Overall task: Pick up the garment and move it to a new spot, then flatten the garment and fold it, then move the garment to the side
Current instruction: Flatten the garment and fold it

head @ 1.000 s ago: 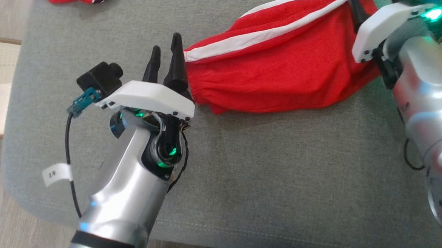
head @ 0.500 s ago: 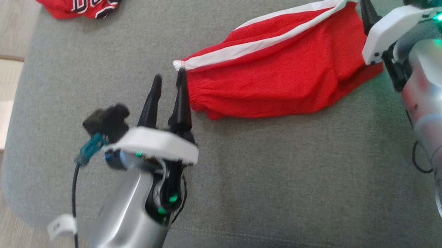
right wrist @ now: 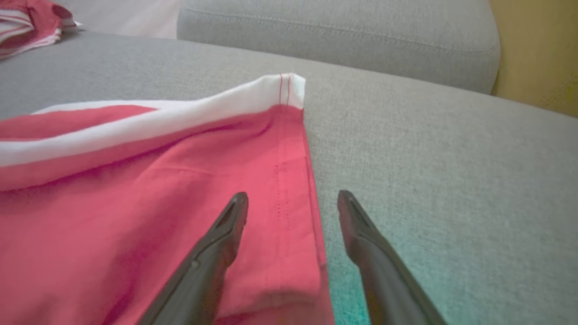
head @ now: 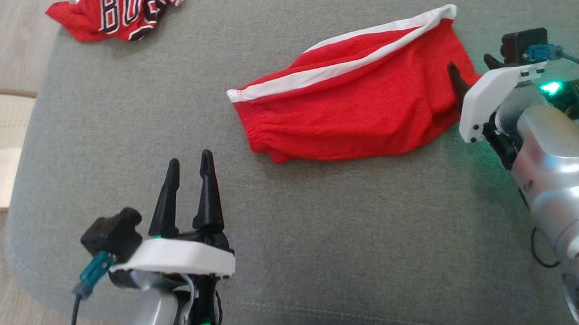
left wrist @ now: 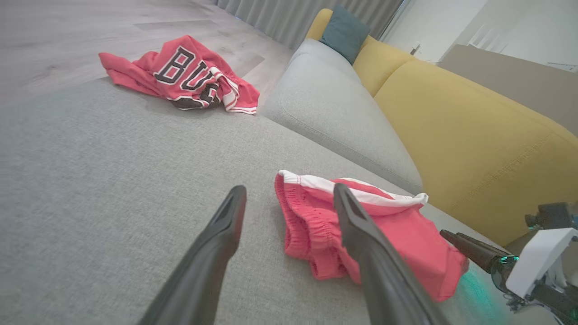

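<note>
While the folded red shorts (head: 356,109) are lying flat on the grey sofa seat (head: 323,240), both hands are standing released and empty, the left hand (head: 189,157) well apart and the right hand (right wrist: 292,193) straddling the hem edge. Closing there is risking a single-layer pinch — any lift is then likely pulling the fold open and bunching the cloth.

Shorts (head: 346,115) — soft matt mesh cloth; sofa cushion (head: 323,230) — coarse woven fabric; right forearm (head: 552,168) glossy metal.

Garment (head: 346,105) corner behind right tool (head: 468,62)
</note>
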Controlling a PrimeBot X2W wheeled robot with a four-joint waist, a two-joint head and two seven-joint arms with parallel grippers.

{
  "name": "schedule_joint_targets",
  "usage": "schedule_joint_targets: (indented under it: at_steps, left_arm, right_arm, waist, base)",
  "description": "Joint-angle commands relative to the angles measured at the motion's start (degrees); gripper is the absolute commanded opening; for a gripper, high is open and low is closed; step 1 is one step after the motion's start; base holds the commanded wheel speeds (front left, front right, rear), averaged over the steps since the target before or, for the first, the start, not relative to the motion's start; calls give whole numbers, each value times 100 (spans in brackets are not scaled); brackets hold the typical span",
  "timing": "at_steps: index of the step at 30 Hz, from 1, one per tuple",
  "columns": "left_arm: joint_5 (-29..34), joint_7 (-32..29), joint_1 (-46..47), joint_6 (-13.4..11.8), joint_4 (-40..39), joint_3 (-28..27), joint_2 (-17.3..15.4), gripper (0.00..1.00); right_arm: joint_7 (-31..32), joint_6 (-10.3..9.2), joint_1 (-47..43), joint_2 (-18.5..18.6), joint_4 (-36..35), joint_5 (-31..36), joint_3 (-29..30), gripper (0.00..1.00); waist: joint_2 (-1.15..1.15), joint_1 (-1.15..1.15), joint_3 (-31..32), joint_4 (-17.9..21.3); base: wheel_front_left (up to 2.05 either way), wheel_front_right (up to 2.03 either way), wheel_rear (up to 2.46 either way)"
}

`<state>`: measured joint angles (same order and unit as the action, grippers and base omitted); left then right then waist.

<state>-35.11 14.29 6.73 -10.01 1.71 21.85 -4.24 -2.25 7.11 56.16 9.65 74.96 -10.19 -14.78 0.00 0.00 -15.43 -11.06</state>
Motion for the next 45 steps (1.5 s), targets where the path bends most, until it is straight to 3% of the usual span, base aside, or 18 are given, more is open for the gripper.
schedule_joint_targets:
  at_steps: [1,8,13,15,16,18,30,45]
  left_arm:
    - [85,71,26,39,-261,-188,-18,100]
    - [281,71,-113,61,-432,-273,50,100]
    - [317,71,-144,107,-420,-371,82,100]
    - [326,71,-166,114,-417,-416,92,100]
    - [333,71,-178,113,-419,-437,96,100]
    - [341,71,-190,129,-409,-476,103,100]
    - [460,71,-368,112,-515,-670,124,100]
    - [667,71,-697,77,-663,-923,131,100]
  right_arm:
    - [139,37,-5,7,-119,-92,-135,100]
    - [831,37,-75,282,-109,-347,-250,100]
    - [1392,37,-191,273,-106,-610,-355,97]
    - [1531,37,-222,243,-139,-729,-428,47]
    - [1575,37,-236,233,-172,-781,-471,36]
    - [1631,37,-273,215,-254,-878,-569,0]
    - [1370,37,-673,200,-917,-1589,-1063,0]
    - [692,37,-1577,658,-1955,-2672,-1378,0]
  waist:
    - [0,0,-45,-86]
    - [0,0,-122,-281]
    - [0,0,-103,-297]
    - [0,0,-87,-258]
    - [0,0,-76,-229]
    - [0,0,-55,-165]
    - [0,0,191,409]
    - [0,0,478,1348]
  base:
    - [0,0,0]
    - [0,0,0]
    - [0,0,0]
    - [0,0,0]
    - [0,0,0]
    - [0,0,0]
    - [0,0,0]
    - [0,0,0]
